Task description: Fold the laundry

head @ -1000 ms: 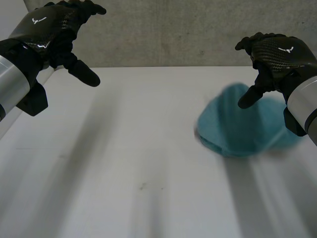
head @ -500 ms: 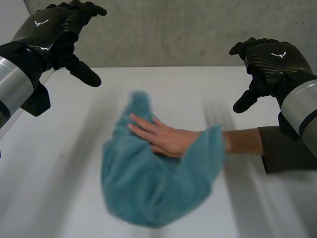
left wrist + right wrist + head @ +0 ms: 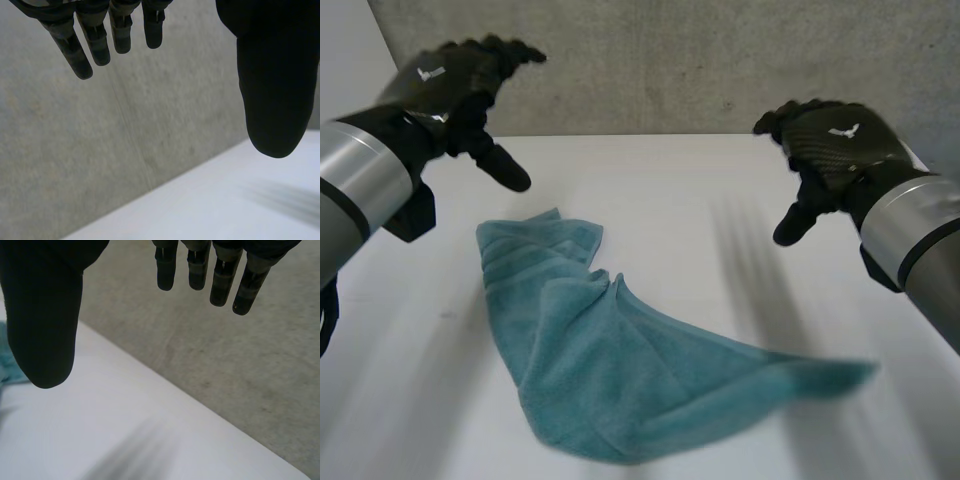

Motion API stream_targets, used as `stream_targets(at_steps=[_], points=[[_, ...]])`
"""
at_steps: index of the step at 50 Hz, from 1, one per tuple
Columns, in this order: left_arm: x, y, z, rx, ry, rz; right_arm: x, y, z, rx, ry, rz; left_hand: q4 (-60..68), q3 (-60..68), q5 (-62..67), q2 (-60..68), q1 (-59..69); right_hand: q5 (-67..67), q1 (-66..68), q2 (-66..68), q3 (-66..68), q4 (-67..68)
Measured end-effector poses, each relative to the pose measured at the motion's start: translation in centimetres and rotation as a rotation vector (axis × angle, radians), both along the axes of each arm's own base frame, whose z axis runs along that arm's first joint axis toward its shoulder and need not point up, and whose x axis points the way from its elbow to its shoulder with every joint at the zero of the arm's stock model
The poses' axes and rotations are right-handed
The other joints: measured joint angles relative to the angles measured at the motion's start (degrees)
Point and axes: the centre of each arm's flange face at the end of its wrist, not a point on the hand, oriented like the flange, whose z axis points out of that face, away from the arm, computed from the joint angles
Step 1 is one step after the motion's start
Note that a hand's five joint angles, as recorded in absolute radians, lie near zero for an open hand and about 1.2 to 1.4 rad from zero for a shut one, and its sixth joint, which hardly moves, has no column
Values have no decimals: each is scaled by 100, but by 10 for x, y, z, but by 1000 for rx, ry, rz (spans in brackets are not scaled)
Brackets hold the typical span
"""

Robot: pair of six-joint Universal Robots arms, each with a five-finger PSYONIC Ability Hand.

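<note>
Fold not started: towel [image 3: 620, 380] lies rumpled mid-table [image 3: 670, 190], between the arms. Left hand [image 3: 450, 85] and right hand [image 3: 830, 145] hover above it, fingers spread, holding nothing, neither touching it. Grasp, flatten and every fold left, I'd say.

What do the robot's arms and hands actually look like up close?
The left robot hand and right robot hand are black, each with a glossy woven-pattern back bearing a small white winged mark, and thick rounded fingers. The arms behind them are silver-grey cylinders with dark bands.
</note>
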Motion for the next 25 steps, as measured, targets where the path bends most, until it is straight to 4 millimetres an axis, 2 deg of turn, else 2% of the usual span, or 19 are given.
stream_targets(at_steps=[3, 6, 9, 13, 18, 23, 24, 25], points=[[-1, -2, -6, 13, -28, -1, 2, 1, -2, 2, 20, 15, 0, 0, 0, 0, 0, 0, 0, 0, 0, 0], [-4, -6, -35, 85, -199, -23, 11, 15, -26, 54, 189, 109, 0, 0, 1, 0, 0, 0, 0, 0, 0, 0], [-8, -1, -53, 133, -313, -62, 15, 25, -41, 106, 295, 163, 0, 0, 1, 0, 0, 0, 0, 0, 0, 0], [-19, 18, -82, 207, -506, -171, 18, 41, -61, 198, 425, 239, 0, 0, 1, 0, 0, 0, 0, 0, 0, 0], [-25, 31, -102, 246, -620, -253, 17, 50, -76, 277, 457, 263, 0, 0, 0, 0, 0, 0, 0, 0, 0, 0], [-30, 38, -117, 274, -661, -294, 14, 54, -90, 338, 390, 234, 25, 13, 15, 24, 51, 0, 0, 0, 0, 0], [-32, 41, -126, 294, -674, -312, 12, 56, -98, 358, 344, 212, 486, 435, 420, 502, 645, 1, 0, 0, 0, 0], [-32, 41, -126, 294, -674, -312, 12, 56, -98, 358, 344, 212, 486, 435, 420, 502, 645, 1, 0, 0, 0, 0]])
